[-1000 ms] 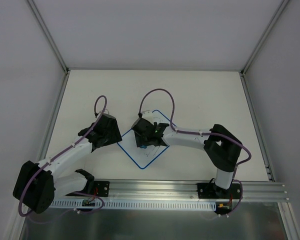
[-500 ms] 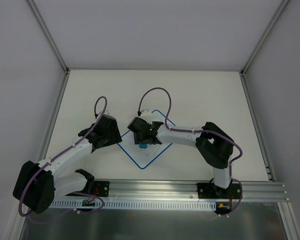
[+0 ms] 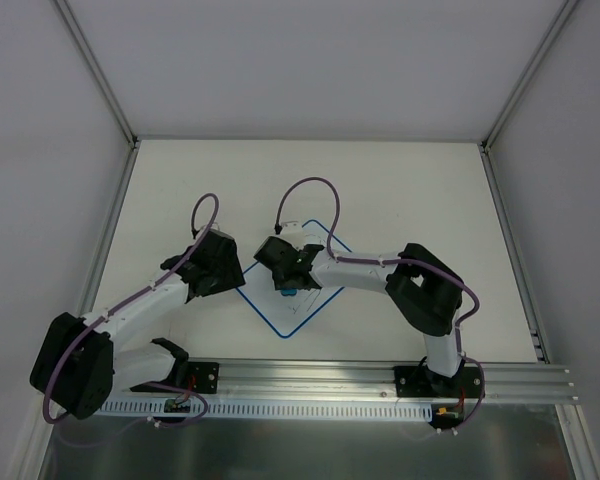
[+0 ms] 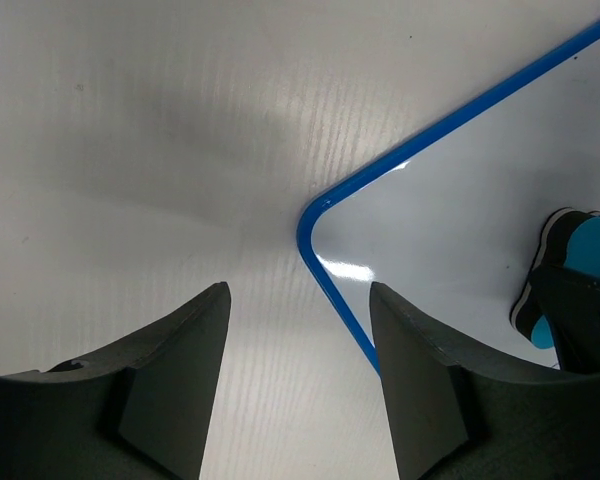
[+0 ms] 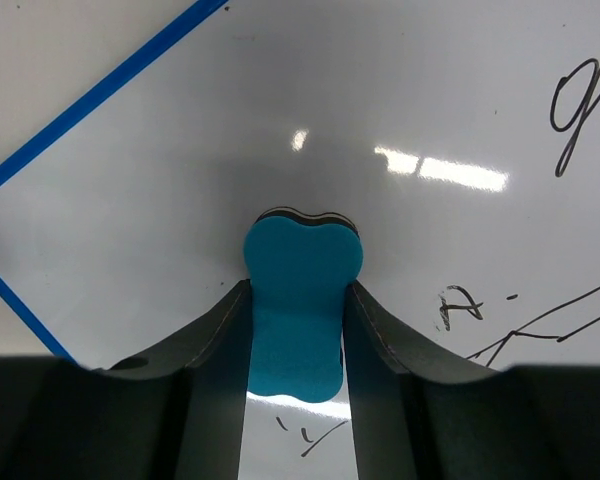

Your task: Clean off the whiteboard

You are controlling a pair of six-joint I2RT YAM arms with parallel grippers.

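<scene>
The whiteboard (image 3: 298, 306), white with a thin blue border, lies turned like a diamond on the table's middle. It also shows in the right wrist view (image 5: 160, 150) with dark scribbles at the right and bottom, and in the left wrist view (image 4: 480, 210). My right gripper (image 5: 298, 300) is shut on the blue eraser (image 5: 300, 300), which rests on the board; the eraser also shows from above (image 3: 287, 292) and in the left wrist view (image 4: 570, 285). My left gripper (image 4: 295, 330) is open and empty, over the board's left corner, one finger on each side of the blue edge.
The white table (image 3: 420, 200) is walled by grey panels at left, right and back. A metal rail (image 3: 310, 375) with the arm bases runs along the near edge. The right arm (image 3: 420, 290) folds across the table's right half.
My right gripper has shut on the eraser. The right elbow has drawn in leftward. The left gripper has barely moved.
</scene>
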